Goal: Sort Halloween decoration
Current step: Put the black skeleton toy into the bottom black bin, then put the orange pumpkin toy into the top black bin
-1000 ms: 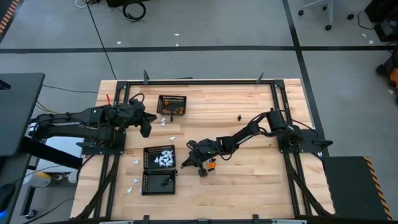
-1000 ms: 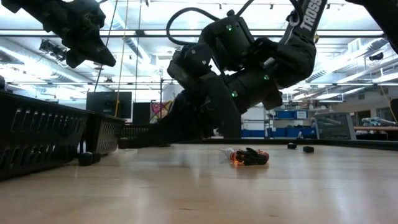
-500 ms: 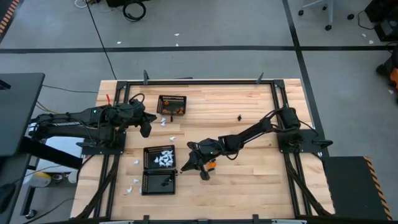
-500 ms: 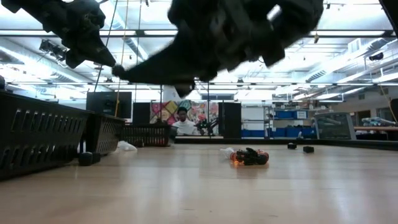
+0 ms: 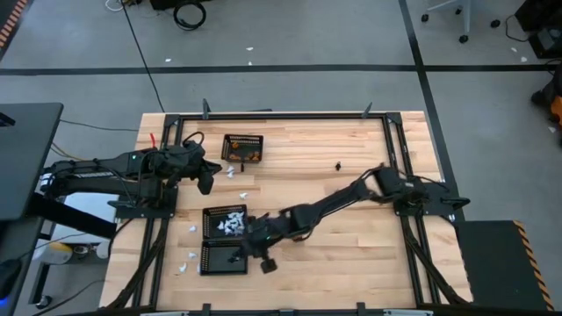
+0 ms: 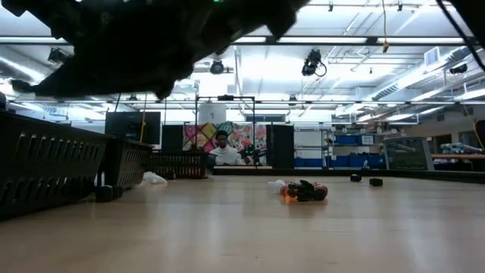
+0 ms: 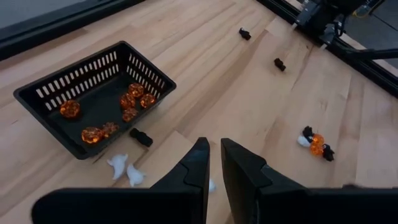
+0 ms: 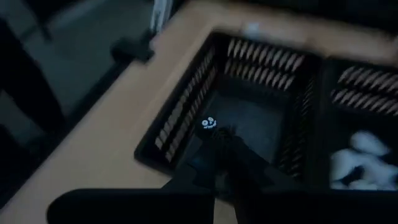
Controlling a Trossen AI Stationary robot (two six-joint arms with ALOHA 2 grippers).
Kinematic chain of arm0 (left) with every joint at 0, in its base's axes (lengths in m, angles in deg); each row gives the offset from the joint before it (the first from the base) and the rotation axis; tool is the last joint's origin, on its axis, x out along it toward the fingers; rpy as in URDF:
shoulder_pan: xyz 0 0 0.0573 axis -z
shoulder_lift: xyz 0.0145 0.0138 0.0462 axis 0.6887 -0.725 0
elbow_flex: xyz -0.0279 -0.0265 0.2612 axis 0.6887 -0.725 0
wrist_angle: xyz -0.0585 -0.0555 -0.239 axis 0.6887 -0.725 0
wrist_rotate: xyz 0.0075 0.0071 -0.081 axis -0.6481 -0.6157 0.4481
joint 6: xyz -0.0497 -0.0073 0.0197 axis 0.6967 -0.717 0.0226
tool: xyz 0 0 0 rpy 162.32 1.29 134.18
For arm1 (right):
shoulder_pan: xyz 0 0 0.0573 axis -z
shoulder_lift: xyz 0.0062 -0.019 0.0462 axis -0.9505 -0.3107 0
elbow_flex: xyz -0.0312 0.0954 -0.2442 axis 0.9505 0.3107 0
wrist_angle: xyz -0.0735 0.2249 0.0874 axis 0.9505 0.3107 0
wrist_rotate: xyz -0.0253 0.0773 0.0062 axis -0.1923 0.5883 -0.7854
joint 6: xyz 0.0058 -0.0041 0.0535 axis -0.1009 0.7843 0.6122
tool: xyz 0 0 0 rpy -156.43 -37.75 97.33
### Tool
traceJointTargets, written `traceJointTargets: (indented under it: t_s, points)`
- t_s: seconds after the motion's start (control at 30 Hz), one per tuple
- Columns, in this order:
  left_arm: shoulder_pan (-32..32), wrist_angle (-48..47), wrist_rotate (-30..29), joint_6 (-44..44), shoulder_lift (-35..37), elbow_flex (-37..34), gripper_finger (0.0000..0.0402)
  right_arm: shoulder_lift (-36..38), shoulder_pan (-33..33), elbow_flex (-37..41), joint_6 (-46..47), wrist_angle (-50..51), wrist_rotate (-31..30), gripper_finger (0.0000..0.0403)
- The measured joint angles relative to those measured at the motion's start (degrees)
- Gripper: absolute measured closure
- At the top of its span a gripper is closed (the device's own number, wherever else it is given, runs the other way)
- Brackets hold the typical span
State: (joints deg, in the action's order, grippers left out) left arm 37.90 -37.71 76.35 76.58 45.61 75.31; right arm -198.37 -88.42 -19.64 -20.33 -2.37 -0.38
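Three black mesh baskets stand left of centre. The far one [image 5: 243,147] holds orange pieces, the middle one [image 5: 226,221] white pieces, and the near one [image 5: 224,257] black pieces. My right gripper [image 5: 245,245] hovers over the near basket's right rim, shut on a small black piece [image 8: 211,126] with white marks. A small pile of orange, black and white pieces [image 7: 314,144] lies mid-table. My left gripper [image 7: 214,158] waits at the left, raised above the table, slightly open, with nothing between its fingers. My right gripper has the black piece [image 8: 214,130] at the very ends of its two shut fingers [image 8: 231,155]. The fingers slant downward from the table's right side. The piece hangs clear above the floor of the near basket [image 8: 186,118]. Which part of it is pinched does not show.
Loose white pieces [image 5: 234,172] lie between the baskets and at the left near side [image 5: 190,261]. A black piece [image 7: 141,137] lies beside the orange basket, and others [image 7: 279,63] lie toward the far right. A black frame [image 5: 391,149] edges the table. A person sits beyond the table [image 6: 222,152].
My right gripper has risen from beside the mid-table pile and swung toward the table's left and near edges. It now hangs over the near basket, still shut. The pile stays where it was.
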Motion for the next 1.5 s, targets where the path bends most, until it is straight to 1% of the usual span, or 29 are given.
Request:
traceJointTargets:
  t_s: [0.1,0.2,0.3,0.33,0.43,0.5,0.6,0.73,0.8,0.9,1.0,1.1,1.27,1.37,1.5]
  points:
    - [0.0,-0.04,0.02,-0.07,0.0,0.0,0.0351,-4.5,-0.14,-7.96,0.4,5.89,-4.12,0.0372]
    - [0.0,-0.06,0.02,-0.06,0.01,0.0,0.0351,-7.7,-0.01,-14.92,1.18,12.35,-6.82,0.0372]
    - [0.0,-0.01,0.0,-0.08,0.02,0.0,0.0351,-10.0,0.14,-20.04,0.54,19.16,-8.78,0.0372]
    - [0.0,0.01,-0.02,-0.08,0.0,0.0,0.0351,-10.11,0.11,-20.68,0.11,20.98,-9.2,0.0372]
    - [-0.02,0.37,-0.05,-0.06,0.0,0.0,0.0351,-9.91,0.06,-20.93,0.1,21.39,-9.54,0.0369]
    - [-0.02,0.66,-0.07,-0.03,0.02,0.0,0.0351,-9.87,0.25,-20.93,0.56,21.55,-9.22,0.0358]
    - [-0.02,0.7,-0.07,-0.03,0.02,0.0,0.0351,-9.87,1.01,-20.93,2.45,22.14,-6.55,0.0324]
    - [-0.02,0.85,-0.09,-0.08,0.02,0.0,0.0351,-9.87,1.97,-20.93,4.7,22.61,-6.39,0.0274]
    - [-0.02,0.85,-0.09,-0.25,0.01,0.0,0.0351,-9.7,2.36,-20.93,4.68,22.44,-6.52,0.0257]
    - [-0.02,1.23,-0.11,-1.82,0.02,0.0,0.0351,-9.19,2.79,-20.95,5.28,22.2,-6.58,0.0245]
    - [-0.02,2.01,-0.11,-2.07,0.04,0.0,0.0351,-8.16,3.29,-20.95,7.69,22.59,-6.77,0.0242]
    - [-0.02,2.95,-0.11,-2.07,0.51,0.0,0.0351,-5.82,3.68,-20.93,8.1,23.46,-7.28,0.0245]
    - [0.0,3.51,-0.07,-1.1,1.8,0.0,0.0351,-0.74,3.04,-20.54,7.72,29.88,-9.62,0.0255]
    - [0.04,3.51,-0.01,1.0,2.52,0.0,0.0351,2.27,1.32,-16.81,7.92,31.17,-10.94,0.0265]
    - [0.04,3.35,0.53,3.2,2.73,0.0,0.0351,7.0,-1.16,-8.43,11.3,29.44,-11.89,0.0277]
